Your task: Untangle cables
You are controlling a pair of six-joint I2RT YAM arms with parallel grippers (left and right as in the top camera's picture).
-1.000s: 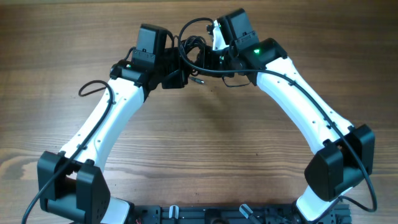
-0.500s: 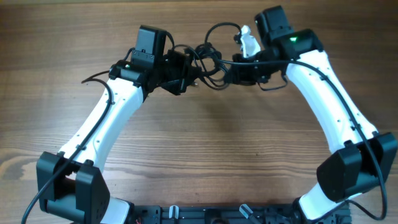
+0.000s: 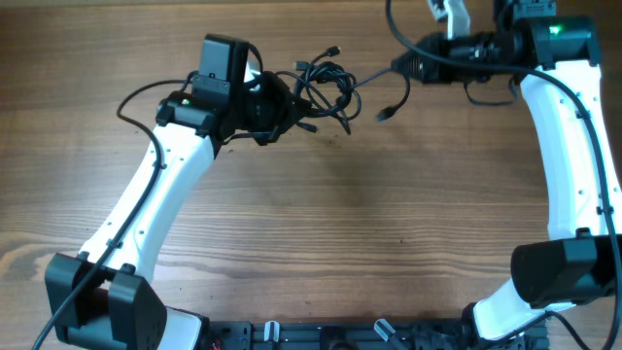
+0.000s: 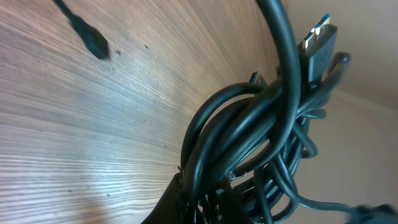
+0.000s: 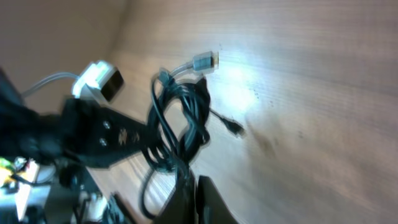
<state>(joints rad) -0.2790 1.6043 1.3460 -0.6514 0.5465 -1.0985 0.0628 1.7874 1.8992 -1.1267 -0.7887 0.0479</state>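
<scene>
The cables (image 3: pixel 323 86) form a knotted black bundle hanging at my left gripper (image 3: pixel 270 105), which is shut on it well above the table. In the left wrist view the bundle (image 4: pixel 255 137) fills the frame above my left gripper (image 4: pixel 199 198), with a USB plug (image 4: pixel 319 43) sticking out. My right gripper (image 3: pixel 406 66) at the far right is shut on one strand that runs taut from the bundle. A small plug (image 3: pixel 384 115) dangles below it. The right wrist view shows the bundle (image 5: pixel 180 118), a silver plug (image 5: pixel 204 61) and my right gripper (image 5: pixel 194 196) pinching the strand.
The wooden table (image 3: pixel 340 214) lies under both arms. A thicker arm wire (image 3: pixel 136 92) loops out left of the left arm. A white part (image 3: pixel 449 12) sits by the right wrist at the top edge. The left arm (image 5: pixel 93 143) shows in the right wrist view.
My right gripper has moved far right and up, drawing one strand out of the bundle. The left gripper keeps hold of the bundle and has risen slightly.
</scene>
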